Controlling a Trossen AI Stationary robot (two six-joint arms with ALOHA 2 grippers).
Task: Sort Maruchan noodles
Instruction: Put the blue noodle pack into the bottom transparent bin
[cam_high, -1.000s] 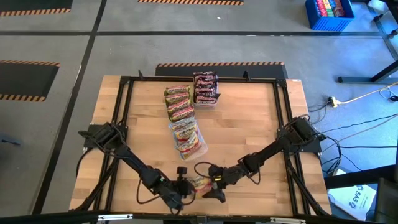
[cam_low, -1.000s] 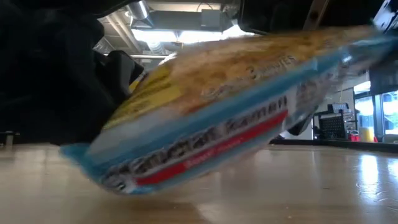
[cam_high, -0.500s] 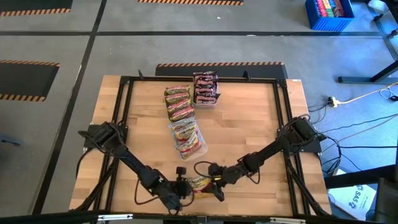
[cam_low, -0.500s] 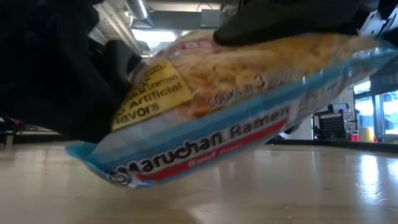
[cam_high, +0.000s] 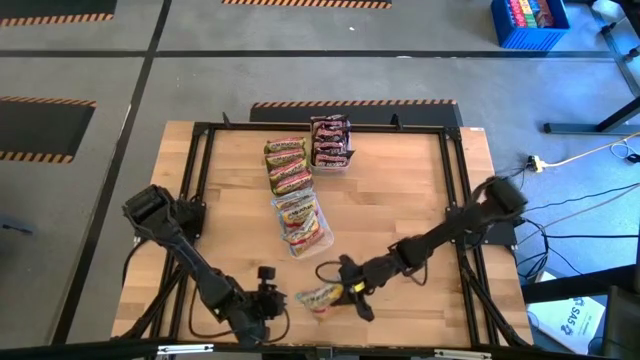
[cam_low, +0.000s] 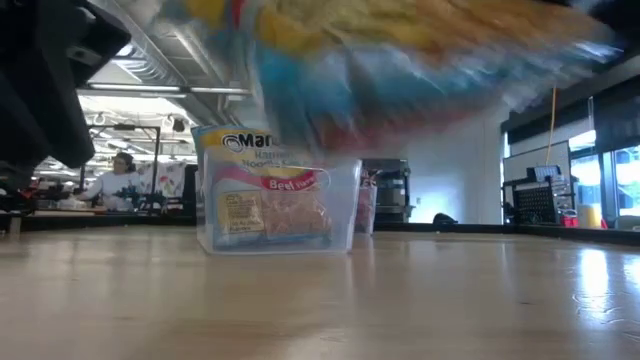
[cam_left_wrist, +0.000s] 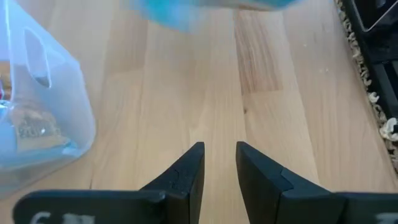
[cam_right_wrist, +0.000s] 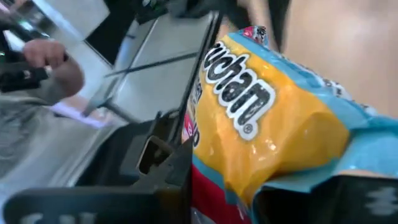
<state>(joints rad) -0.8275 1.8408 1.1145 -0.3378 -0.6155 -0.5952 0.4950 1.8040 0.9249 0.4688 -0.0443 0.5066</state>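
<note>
Clear trays (cam_high: 300, 215) of packets stand mid-desk (cam_high: 400, 200), well clear. The right pincer (cam_high: 345, 292) grips a yellow noodle packet (cam_high: 320, 296), lengthwise across the desk; the left pincer (cam_high: 270, 300) sits beside it, slightly parted, empty.

Low view: lifted noodle packet (cam_low: 390, 60) is motion-blurred and cut by the top edge, print unreadable. Left wrist view: a blue blurred patch (cam_left_wrist: 205, 9) well ahead of the left gripper (cam_left_wrist: 219, 163) is cropped at the edge, probably the same packet. The clear tray (cam_left_wrist: 37, 106) off to one side of that gripper is cut off, its contents smeared. Right wrist view: right gripper (cam_right_wrist: 224, 186) fingers are mostly covered by the packet (cam_right_wrist: 267, 118), logo clipped to "uchan", far end out of frame. A person's hand (cam_right_wrist: 53, 62) beyond is blurred and cropped. High view: packet (cam_high: 320, 297) by the right gripper (cam_high: 350, 293) too small to read; left gripper (cam_high: 262, 300) too small to judge.
</note>
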